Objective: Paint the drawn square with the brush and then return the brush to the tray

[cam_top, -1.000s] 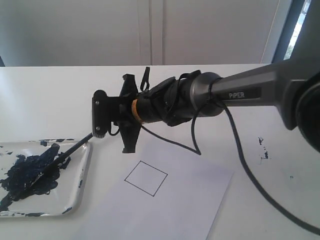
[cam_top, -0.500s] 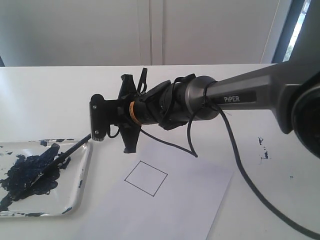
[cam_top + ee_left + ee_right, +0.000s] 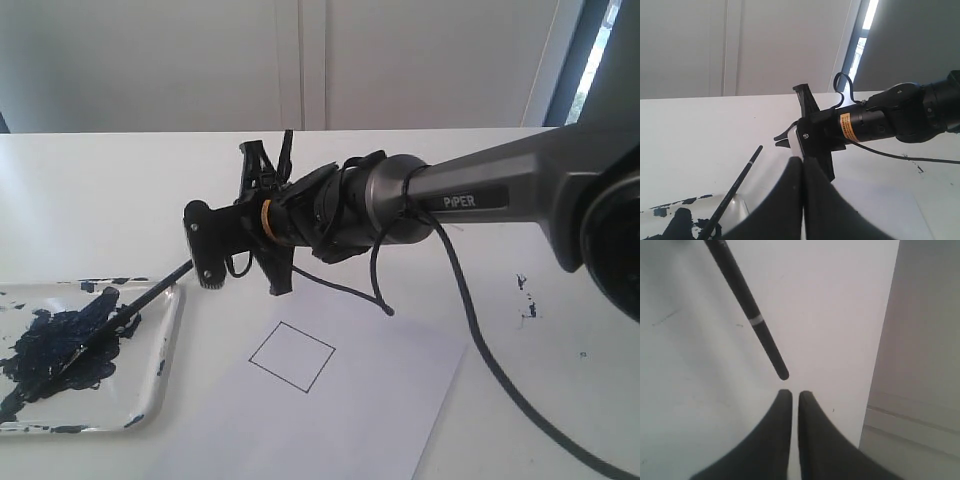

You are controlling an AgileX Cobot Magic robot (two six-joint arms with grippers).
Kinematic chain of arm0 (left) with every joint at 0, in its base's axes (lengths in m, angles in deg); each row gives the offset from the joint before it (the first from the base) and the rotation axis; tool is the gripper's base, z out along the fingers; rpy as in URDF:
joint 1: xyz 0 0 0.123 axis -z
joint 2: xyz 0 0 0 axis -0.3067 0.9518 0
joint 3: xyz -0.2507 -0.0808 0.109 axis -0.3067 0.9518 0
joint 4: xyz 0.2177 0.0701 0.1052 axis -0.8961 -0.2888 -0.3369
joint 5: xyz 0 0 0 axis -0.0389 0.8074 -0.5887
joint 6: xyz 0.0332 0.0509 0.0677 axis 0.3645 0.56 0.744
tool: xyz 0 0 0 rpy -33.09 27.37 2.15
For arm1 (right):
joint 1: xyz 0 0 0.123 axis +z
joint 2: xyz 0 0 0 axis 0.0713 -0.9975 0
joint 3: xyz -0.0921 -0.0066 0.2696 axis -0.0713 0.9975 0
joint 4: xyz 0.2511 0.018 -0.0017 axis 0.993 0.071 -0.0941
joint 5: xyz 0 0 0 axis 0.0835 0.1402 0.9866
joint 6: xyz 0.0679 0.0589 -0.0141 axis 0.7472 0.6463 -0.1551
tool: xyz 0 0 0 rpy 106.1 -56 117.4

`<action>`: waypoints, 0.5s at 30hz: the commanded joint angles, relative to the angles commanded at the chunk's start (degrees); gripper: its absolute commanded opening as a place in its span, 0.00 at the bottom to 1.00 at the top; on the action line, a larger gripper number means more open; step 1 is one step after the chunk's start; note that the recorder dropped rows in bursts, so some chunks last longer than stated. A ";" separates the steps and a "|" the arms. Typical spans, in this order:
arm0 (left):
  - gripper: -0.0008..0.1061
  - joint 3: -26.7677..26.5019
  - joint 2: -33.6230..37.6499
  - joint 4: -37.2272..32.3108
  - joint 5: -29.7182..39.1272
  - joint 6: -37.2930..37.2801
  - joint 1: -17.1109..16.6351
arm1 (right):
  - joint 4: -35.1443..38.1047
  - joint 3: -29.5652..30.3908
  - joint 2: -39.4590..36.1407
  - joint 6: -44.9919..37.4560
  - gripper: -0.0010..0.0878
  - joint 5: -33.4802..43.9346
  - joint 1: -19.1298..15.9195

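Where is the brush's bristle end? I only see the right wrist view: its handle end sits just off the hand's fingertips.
Observer: The brush has its tip in the navy paint on the tray, with the handle leaning out over the tray's rim.
Operator: Is the square painted?
Observer: No, the drawn square is only a thin outline on the paper.
Operator: The other hand?
Observer: The left hand is shut and holds nothing.

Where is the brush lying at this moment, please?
In the exterior view the brush lies on the left, tip in the paint on the tray, handle jutting over its right rim towards the right gripper.
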 joint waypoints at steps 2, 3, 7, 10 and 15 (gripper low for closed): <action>0.01 0.00 0.00 0.00 0.00 0.00 0.00 | 0.00 -0.09 0.00 -0.14 0.08 -2.16 0.00; 0.01 0.00 0.00 0.00 0.00 0.00 0.00 | 0.00 -0.23 -0.14 -0.53 0.06 -2.54 0.00; 0.01 0.00 0.00 0.00 0.00 0.00 0.00 | 0.00 -3.07 -2.30 -0.53 0.01 0.67 0.00; 0.01 0.00 0.00 0.00 0.00 0.00 0.00 | 0.00 -5.55 -3.45 2.09 0.01 1.45 0.00; 0.01 0.00 0.00 0.00 0.00 0.00 0.00 | 0.00 -10.51 -4.84 8.50 0.01 -0.44 0.00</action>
